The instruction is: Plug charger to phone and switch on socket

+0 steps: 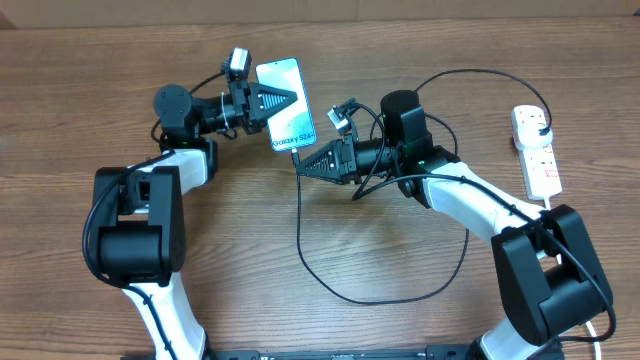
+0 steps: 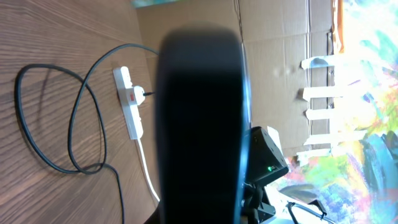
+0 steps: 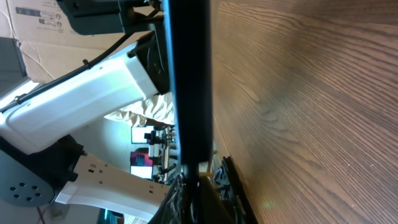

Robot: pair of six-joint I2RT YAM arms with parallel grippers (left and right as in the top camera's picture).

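Note:
My left gripper (image 1: pixel 285 100) is shut on the phone (image 1: pixel 291 130) and holds it above the table, its lit blue screen facing up. In the left wrist view the phone's dark edge (image 2: pixel 199 124) fills the middle. My right gripper (image 1: pixel 306 162) is shut on the connector end of the black charger cable (image 1: pixel 300 235), right at the phone's lower end. In the right wrist view the phone (image 3: pixel 189 81) stands edge-on above my fingers (image 3: pixel 189 202), and the connector touches its end. The cable loops across the table to a white plug (image 1: pixel 541 131) in the white socket strip (image 1: pixel 538 160).
The strip also shows in the left wrist view (image 2: pixel 129 102) with the cable loop (image 2: pixel 78 118) beside it. The strip's thick white lead (image 1: pixel 548 200) runs toward the front right. Cardboard stands behind the wooden table (image 1: pixel 400 300).

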